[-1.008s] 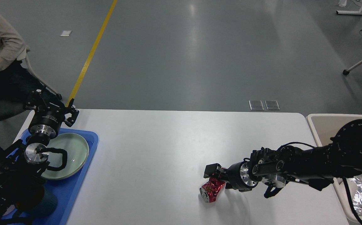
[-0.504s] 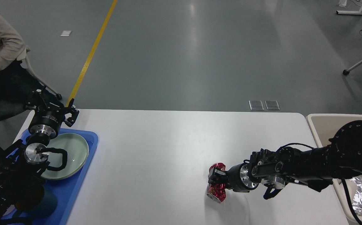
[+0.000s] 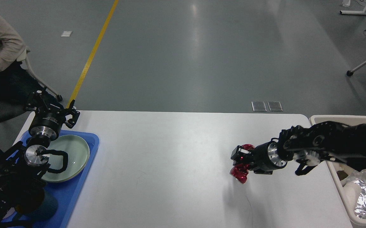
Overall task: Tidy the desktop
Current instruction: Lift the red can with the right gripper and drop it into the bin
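**Crushed can held above the counter**

The right gripper (image 3: 240,157) has its fingers clamped on a crumpled red can (image 3: 239,172), held above the white counter (image 3: 157,158). The left gripper (image 3: 50,102) hovers spread and empty over a blue tray (image 3: 72,190) holding a green plate (image 3: 75,152).
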Robot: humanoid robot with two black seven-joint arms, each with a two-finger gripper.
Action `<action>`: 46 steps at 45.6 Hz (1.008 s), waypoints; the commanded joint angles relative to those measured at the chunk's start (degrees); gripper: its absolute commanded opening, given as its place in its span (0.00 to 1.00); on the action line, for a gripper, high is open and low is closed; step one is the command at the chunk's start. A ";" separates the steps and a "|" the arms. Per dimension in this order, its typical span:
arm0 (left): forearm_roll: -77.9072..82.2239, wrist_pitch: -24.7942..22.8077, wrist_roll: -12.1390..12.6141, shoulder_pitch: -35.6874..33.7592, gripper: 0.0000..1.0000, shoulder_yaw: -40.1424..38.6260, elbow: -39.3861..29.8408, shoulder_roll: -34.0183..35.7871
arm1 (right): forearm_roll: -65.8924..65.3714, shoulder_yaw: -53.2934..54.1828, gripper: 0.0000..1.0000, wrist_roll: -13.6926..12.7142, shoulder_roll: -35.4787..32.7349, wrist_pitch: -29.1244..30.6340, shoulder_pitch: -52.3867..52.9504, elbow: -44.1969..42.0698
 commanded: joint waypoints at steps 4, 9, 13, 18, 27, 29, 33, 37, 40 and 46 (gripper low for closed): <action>0.00 0.00 0.00 0.00 0.96 0.00 0.00 0.00 | -0.88 -2.37 0.00 0.01 -12.48 11.72 13.24 0.23; 0.00 0.00 0.00 0.00 0.96 0.00 0.00 0.00 | -1.58 -4.04 0.00 0.01 -18.38 16.56 21.59 -0.38; 0.00 0.00 0.00 0.00 0.96 0.00 0.00 0.00 | -4.31 -5.10 0.00 0.01 -22.07 17.97 26.70 -1.08; 0.00 0.00 0.00 0.00 0.96 0.00 0.00 0.00 | -6.42 -5.10 0.00 0.01 -25.59 17.45 27.32 -2.40; 0.00 0.00 0.00 0.00 0.96 0.00 0.00 0.00 | -6.24 -4.66 0.00 0.01 -28.49 12.09 16.09 -15.04; 0.00 0.00 0.00 0.00 0.96 0.00 0.00 0.00 | -5.90 -4.40 0.00 0.10 -28.49 9.11 12.22 -18.56; 0.00 0.00 0.00 0.00 0.96 0.00 0.00 0.00 | -5.28 -3.70 0.00 0.27 -28.49 1.03 3.96 -23.92; 0.00 0.00 0.00 0.00 0.96 0.00 0.00 0.00 | -5.19 -0.72 0.06 0.36 -27.97 -7.59 -4.47 -26.92; 0.00 0.00 0.00 0.00 0.96 0.00 0.00 0.00 | -5.28 2.27 0.37 0.36 -27.79 -11.02 -11.15 -29.38; 0.00 0.00 0.00 0.00 0.96 0.00 0.00 0.00 | -5.28 5.97 1.00 0.45 -24.72 -12.62 -19.69 -35.53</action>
